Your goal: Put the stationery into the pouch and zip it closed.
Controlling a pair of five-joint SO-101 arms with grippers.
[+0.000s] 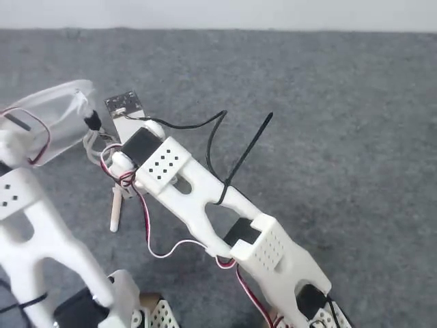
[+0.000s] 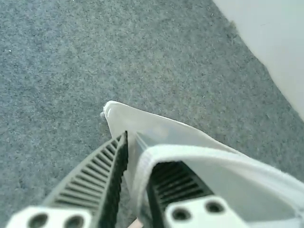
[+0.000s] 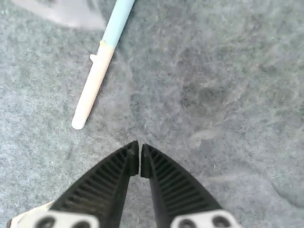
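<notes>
A clear, soft pouch (image 1: 58,116) hangs lifted off the grey mat at the far left. My left gripper (image 2: 133,138) is shut on the pouch's edge (image 2: 190,142), with the material pinched between the ribbed fingers. A pen (image 1: 115,208) with a cream cap and a light blue barrel (image 3: 97,71) lies on the mat beside the right arm. Its barrel end runs under the pouch's blurred corner (image 3: 71,12). My right gripper (image 3: 139,147) hovers over the mat a short way from the pen's cap end, shut and holding nothing.
The grey felt-like mat (image 1: 328,116) covers the whole table, with wide free room to the right. The right arm's white links (image 1: 205,198) stretch diagonally across the middle, with black and red cables (image 1: 225,150) looping off them. A pale wall (image 1: 273,14) lies behind.
</notes>
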